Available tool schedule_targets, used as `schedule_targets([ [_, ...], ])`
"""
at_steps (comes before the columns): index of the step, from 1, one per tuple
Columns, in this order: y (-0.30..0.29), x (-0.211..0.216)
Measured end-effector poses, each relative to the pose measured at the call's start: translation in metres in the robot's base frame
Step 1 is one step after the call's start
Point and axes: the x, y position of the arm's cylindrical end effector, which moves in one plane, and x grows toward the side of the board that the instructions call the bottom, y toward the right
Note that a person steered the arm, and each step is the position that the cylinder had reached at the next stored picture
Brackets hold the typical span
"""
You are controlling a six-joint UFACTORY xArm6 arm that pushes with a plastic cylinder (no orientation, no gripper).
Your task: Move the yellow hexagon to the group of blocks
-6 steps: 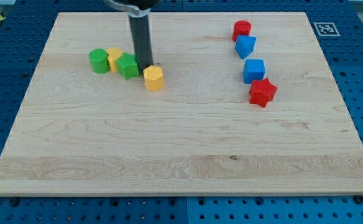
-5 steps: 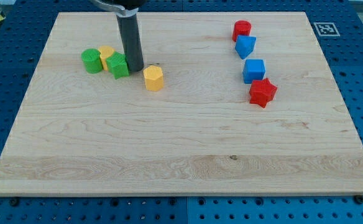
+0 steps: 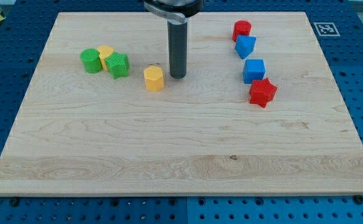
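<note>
Right now you have my tip [image 3: 178, 76] planted on the wooden worktop [image 3: 181, 162], just to the view's right of the yellow hexagon [image 3: 153, 79], with a sliver of bare wood between the two, so they look close but apart. You have no jaws to report on: the arm ends in a plain dark rod [image 3: 178, 50] standing upright, and it holds nothing. Farther out on that same side, past the hexagon toward the view's left, you will see a tight cluster of three: a green cylinder [image 3: 91, 61] at the far end, a yellow block [image 3: 105, 53] tucked just behind it whose shape is hard to make out, and a green star-like block [image 3: 117, 65] nearest the hexagon; these three sit touching or nearly so, while the hexagon lies near them but clearly apart. On the other side of my tip, well off toward the view's right, a loose column runs down the board: a red cylinder [image 3: 242, 29] at the top, a blue wedge-like block [image 3: 245, 46] just below it, then a blue cube [image 3: 254, 71], and a red star [image 3: 262, 92] at the bottom, touching the cube's lower corner.
</note>
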Motion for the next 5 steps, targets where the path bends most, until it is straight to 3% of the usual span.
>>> schedule_targets([
  [5, -0.09, 0.005],
])
